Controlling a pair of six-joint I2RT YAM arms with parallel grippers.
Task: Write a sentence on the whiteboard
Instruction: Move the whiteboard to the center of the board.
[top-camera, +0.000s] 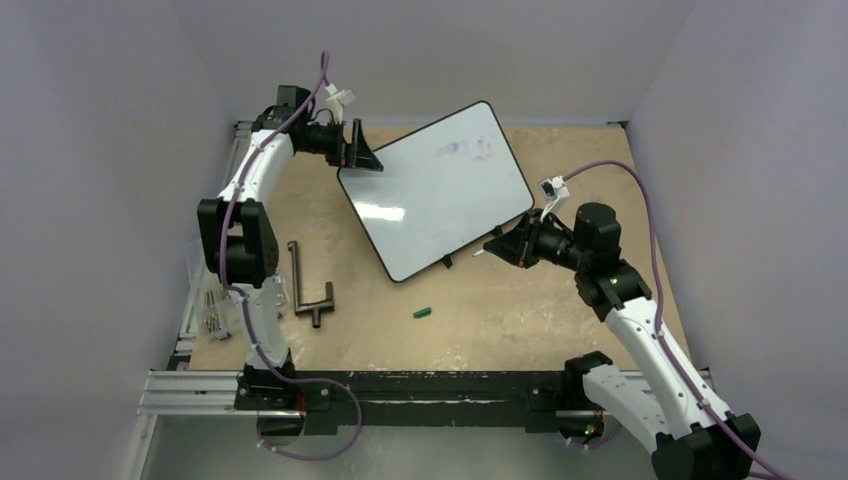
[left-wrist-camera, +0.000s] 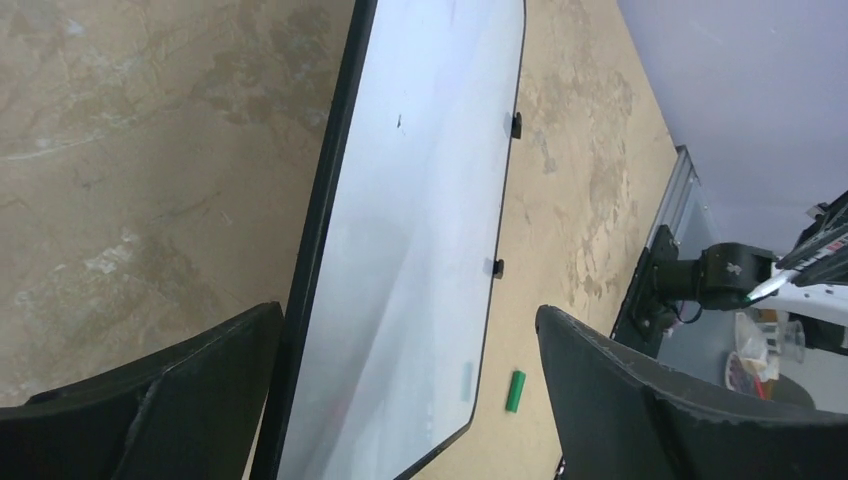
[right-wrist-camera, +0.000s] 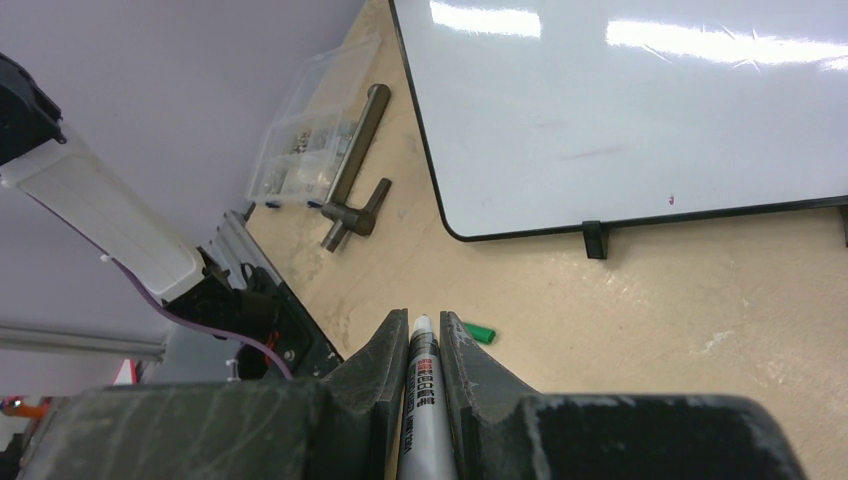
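Count: 1 whiteboard (top-camera: 435, 190), 1 marker (right-wrist-camera: 418, 400), 1 green cap (top-camera: 423, 312), 1 T-shaped metal tool (top-camera: 308, 285), 1 clear parts box (right-wrist-camera: 305, 150), 2 arms.

Whiteboard lies on the table (top-camera: 520, 310), mid to far side, turned at an angle so one corner points at the left arm and the near long edge faces the right arm. 2 black stand feet (right-wrist-camera: 595, 240) show on that near edge. Surface is glossy white; there is one faint smudge patch (top-camera: 465, 150) near the far edge, too blurred to read.

Left gripper (top-camera: 362, 150): fingers spread wide, straddling the board's far-left corner. From the wrist cam, one finger (left-wrist-camera: 180, 400) sits right at the black frame edge and the other is well clear of the board. Can't tell if there's any contact.

Right gripper (top-camera: 497, 245): fingers pressed together on the marker, a white barrel with its tip poking out past the fingertips. It sits just off the board's near-right corner, tip over bare table, apart from the board.

Green cap lies loose on the table, near side of the board, between the two arms. T-tool lies left of the board beside the left arm. Parts box is at the table's left edge, just past the tool.
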